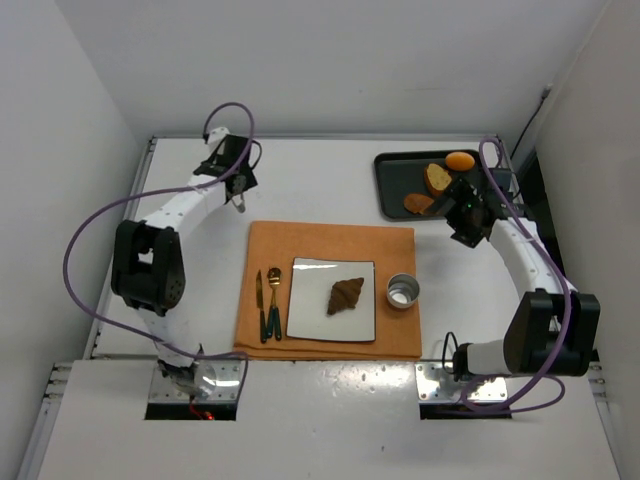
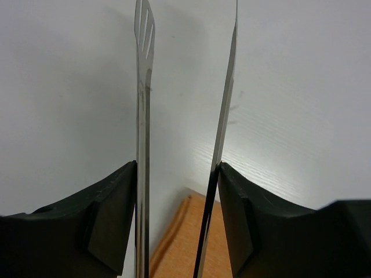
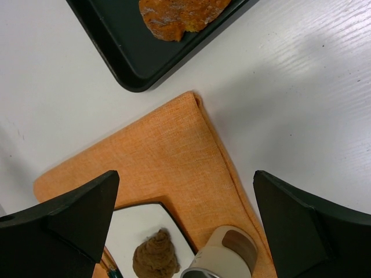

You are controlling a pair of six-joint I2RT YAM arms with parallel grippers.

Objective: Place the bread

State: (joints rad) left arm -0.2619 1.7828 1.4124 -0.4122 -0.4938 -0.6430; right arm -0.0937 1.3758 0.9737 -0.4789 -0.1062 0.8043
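the small dark brown crescent-shaped croissant (image 1: 346,296) lies in the middle of a white square plate (image 1: 312,305), apart from both grippers. the plate sits on an orange woven cloth (image 1: 330,245). a small round metal cup (image 1: 402,290) stands on the cloth just beside the plate's right edge. on the plate's other side a gold spoon (image 1: 273,298) and a knife (image 1: 261,300), both with dark handles, lie side by side. a black rectangular tray (image 1: 395,180) at the far right holds tan toasted slices (image 1: 437,178) and a round orange fruit (image 1: 459,160). the right gripper (image 3: 185,179) hangs near the tray's near corner, fingers wide apart with nothing between them. the left gripper (image 2: 178,174) is over the white table (image 1: 330,180) off the cloth's far left corner, clamped on slim metal tongs (image 2: 144,116) whose two arms stand apart.
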